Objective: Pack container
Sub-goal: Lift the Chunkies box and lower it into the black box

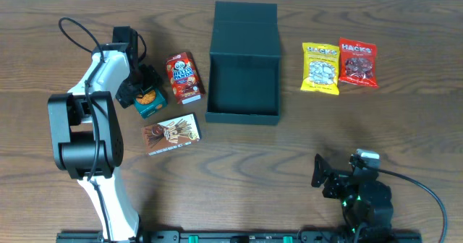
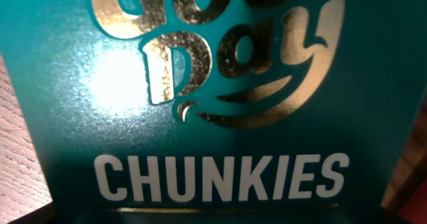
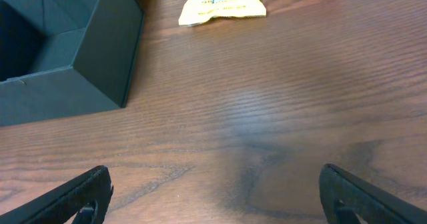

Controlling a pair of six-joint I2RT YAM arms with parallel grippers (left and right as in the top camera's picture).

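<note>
Left fingers [image 1: 132, 92]: sitting down over the teal cookie carton [image 1: 150, 103], left of the container [image 1: 242, 117]. The wrist camera is showing only the printed carton face [image 2: 213, 104], with them spread wide, but I cannot tell whether they are clamping it.
Right fingers [image 3: 75, 199]: standing wide apart, gripping nothing, hanging over bare counter [image 3: 267, 117] right of the container, on the robot's side.
Step in hand (judgement): taking up the carton as a first item for packing.
Doing it well (judgement): closing squarely across the carton's narrow sides, lifting straight, clearing the container's left wall before lowering, keeping the carton flat.
Container: lying open near mid-counter, lid flap folded back on its far side, nothing showing inside.
Near neighbour: red snack pack [image 1: 184, 77], lying between carton and container; worth avoiding on the carry.
Further out: brown box [image 1: 172, 135], left of the container on the robot's side; yellow bag [image 1: 320, 68] and red bag [image 1: 357, 63], right of the container.
</note>
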